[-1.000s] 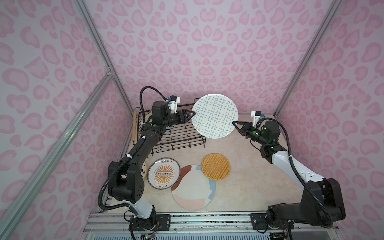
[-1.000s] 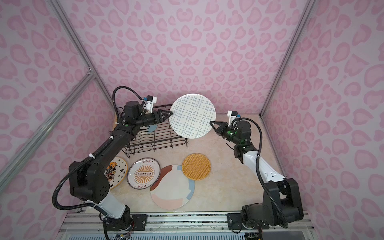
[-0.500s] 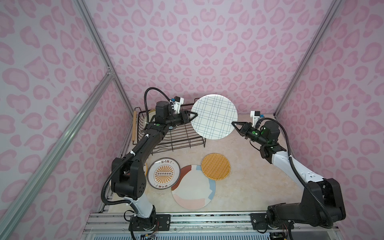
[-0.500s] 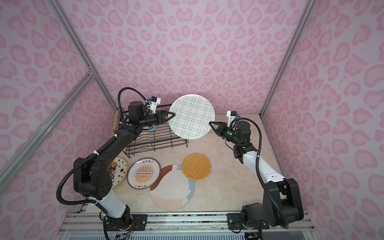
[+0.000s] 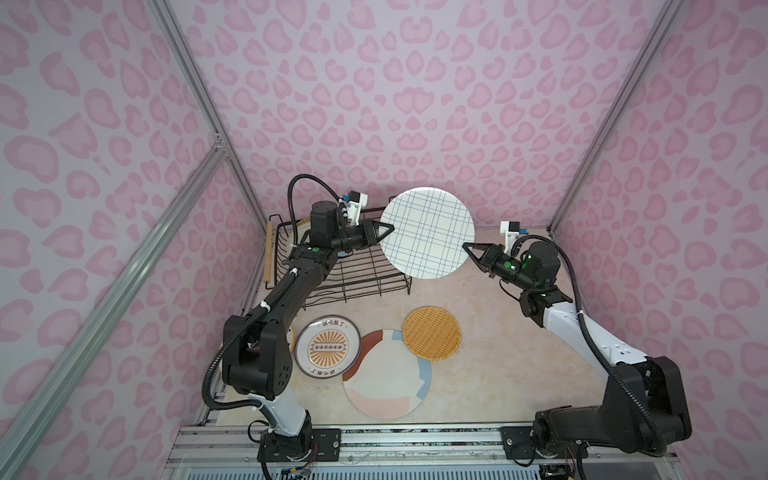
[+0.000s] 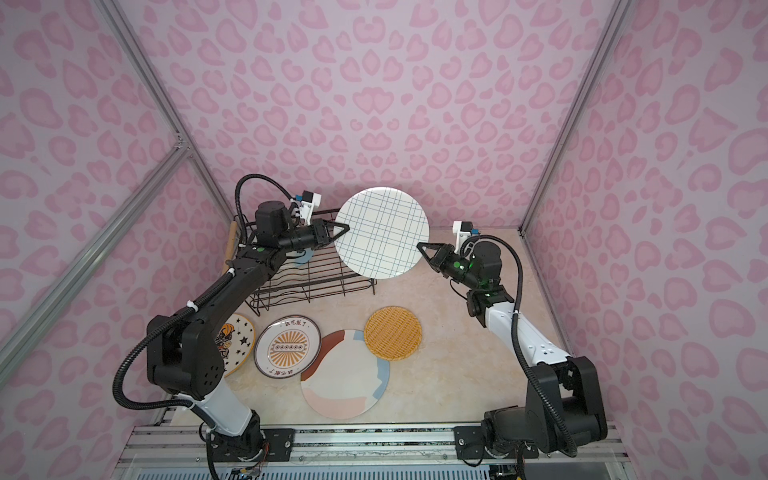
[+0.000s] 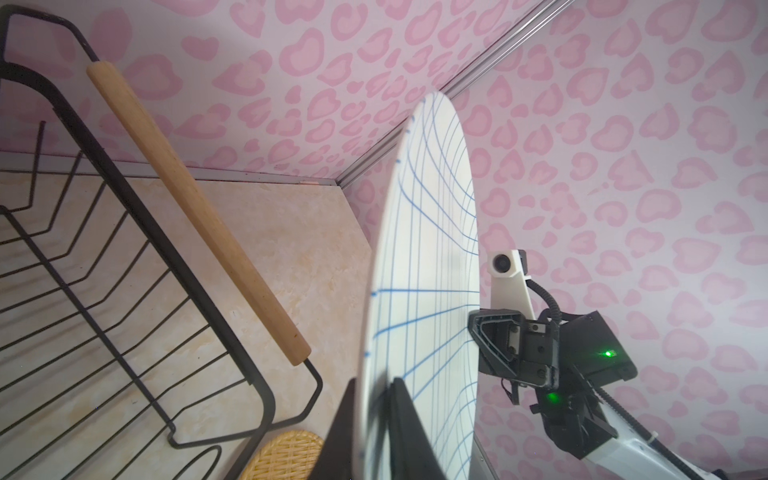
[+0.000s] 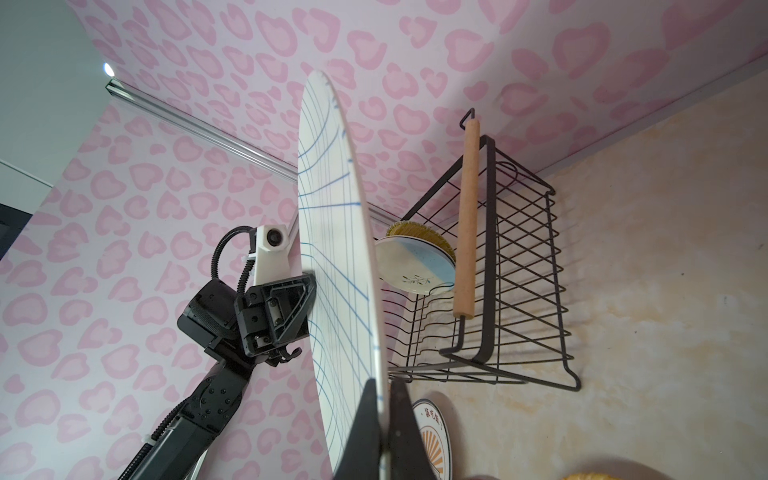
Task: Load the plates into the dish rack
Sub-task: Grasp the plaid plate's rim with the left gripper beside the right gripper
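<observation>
Plate in hand: the grid plate (image 5: 427,232) is up in the air, off the counter (image 5: 498,353), just above the right end of the dish rack (image 5: 353,270).
Left jaws: shut on the plate's left rim. The left wrist view shows one jaw on each face of the rim.
Right jaws: shut on the plate's right rim, straight across from the left jaws.
Way to the rack: the rack lies down and to the left of the plate, under the left arm (image 5: 291,286).
Nearer arm: the left arm reaches over the rack. The right arm (image 5: 582,332) is on the plate's other side, away from the rack. I think the left arm should carry the plate in once the right jaws let go.
How the plate sits: it stands on its edge and leans a bit, with its lined face turned up toward the top camera. Both wrist views see it nearly edge-on and thin.
Plate's look: round, flat and white, with thin blue lines crossing. It looks smooth and hard, so it may slip.
Rack: black wire with a wooden handle (image 7: 195,208). A blue-cream plate (image 8: 411,266) and a yellow weave plate (image 8: 415,230) stand at its far end. The slots nearer the grid plate are free.
On the counter: the orange weave plate (image 5: 432,332), sunburst plate (image 5: 327,348), pastel plate (image 5: 386,374) and stars plate (image 6: 237,340).
</observation>
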### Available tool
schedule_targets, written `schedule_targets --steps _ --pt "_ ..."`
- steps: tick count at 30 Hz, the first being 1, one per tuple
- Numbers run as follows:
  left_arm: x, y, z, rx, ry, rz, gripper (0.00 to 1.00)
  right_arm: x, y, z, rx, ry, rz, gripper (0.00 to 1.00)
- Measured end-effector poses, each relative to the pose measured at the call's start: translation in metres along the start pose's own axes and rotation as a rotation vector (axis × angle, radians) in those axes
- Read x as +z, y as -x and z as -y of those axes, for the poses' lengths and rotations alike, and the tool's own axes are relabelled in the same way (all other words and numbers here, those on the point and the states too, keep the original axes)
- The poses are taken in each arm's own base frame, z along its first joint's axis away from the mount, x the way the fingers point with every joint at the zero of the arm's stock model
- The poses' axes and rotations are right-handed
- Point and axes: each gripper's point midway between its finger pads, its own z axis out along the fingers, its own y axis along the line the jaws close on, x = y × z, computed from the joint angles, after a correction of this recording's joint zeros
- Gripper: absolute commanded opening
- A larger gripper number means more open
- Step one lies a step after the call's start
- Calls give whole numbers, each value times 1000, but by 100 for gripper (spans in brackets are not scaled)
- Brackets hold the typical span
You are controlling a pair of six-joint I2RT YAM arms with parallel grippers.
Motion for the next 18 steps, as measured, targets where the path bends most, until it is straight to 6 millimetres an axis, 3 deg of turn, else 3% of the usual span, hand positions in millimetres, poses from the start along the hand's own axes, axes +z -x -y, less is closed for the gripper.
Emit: schedule_targets --steps 8,10,14,18 --pt "-8 4 17 -24 -33 24 3 0 1 -6 5 22 2 0" --pt "-11 6 23 -14 -38 37 3 -1 1 -12 -4 34 3 9" --pt "-21 11 40 37 -43 69 4 -4 -1 -25 -24 66 -9 41" --pt "-31 15 50 73 -31 105 4 -9 -3 -40 -45 97 -16 55"
